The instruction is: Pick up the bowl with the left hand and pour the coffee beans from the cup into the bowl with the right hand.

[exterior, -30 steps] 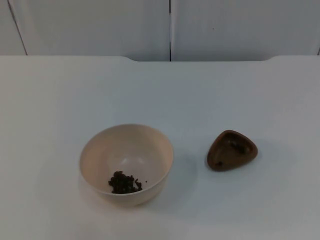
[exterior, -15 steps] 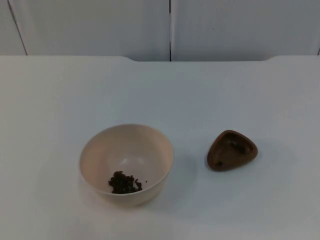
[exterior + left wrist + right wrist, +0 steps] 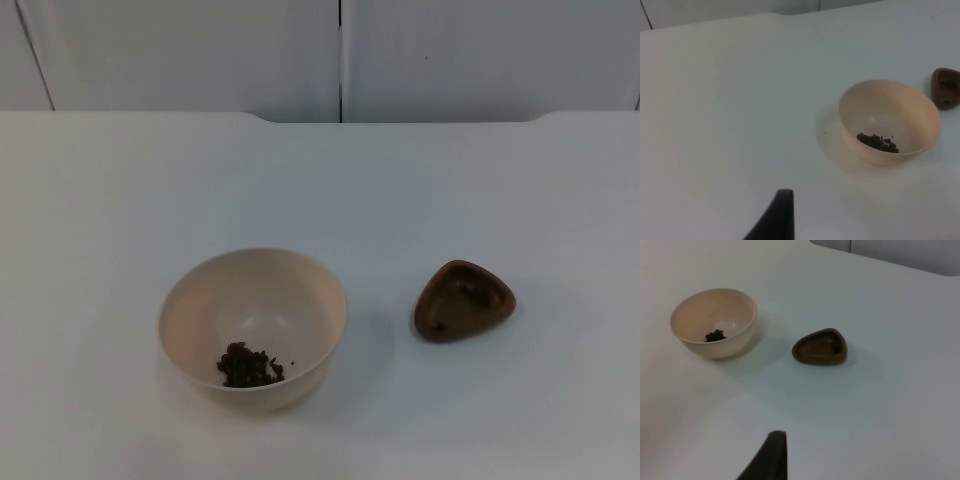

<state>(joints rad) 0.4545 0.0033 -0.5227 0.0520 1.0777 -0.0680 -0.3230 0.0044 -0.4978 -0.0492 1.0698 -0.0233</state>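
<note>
Left gripper (image 3: 782,215) hangs above bare table (image 3: 320,180), well apart from the bowl (image 3: 253,328); one black fingertip is visible, can't tell if it's open or closed. Right gripper (image 3: 771,456) likewise up over the table, well back from both cup and bowl, one fingertip visible, state can't be told. Neither touches anything.

White table ends at the grey partition wall (image 3: 200,55). Cream bowl stands upright on the table, toward the left arm's side in the top view. Brown cup (image 3: 464,299), rounded-triangle shape, sits on the table to the bowl's right, near it but apart, not touching. Its inside looks dark; can't tell if any beans are in it. Small pile of coffee beans (image 3: 248,366) lies in the bowl's bottom, against the near wall. From the left wrist view the bowl (image 3: 889,121) is nearer than the cup (image 3: 946,88); from the right wrist view the cup (image 3: 820,346) is nearer than the bowl (image 3: 714,322).
</note>
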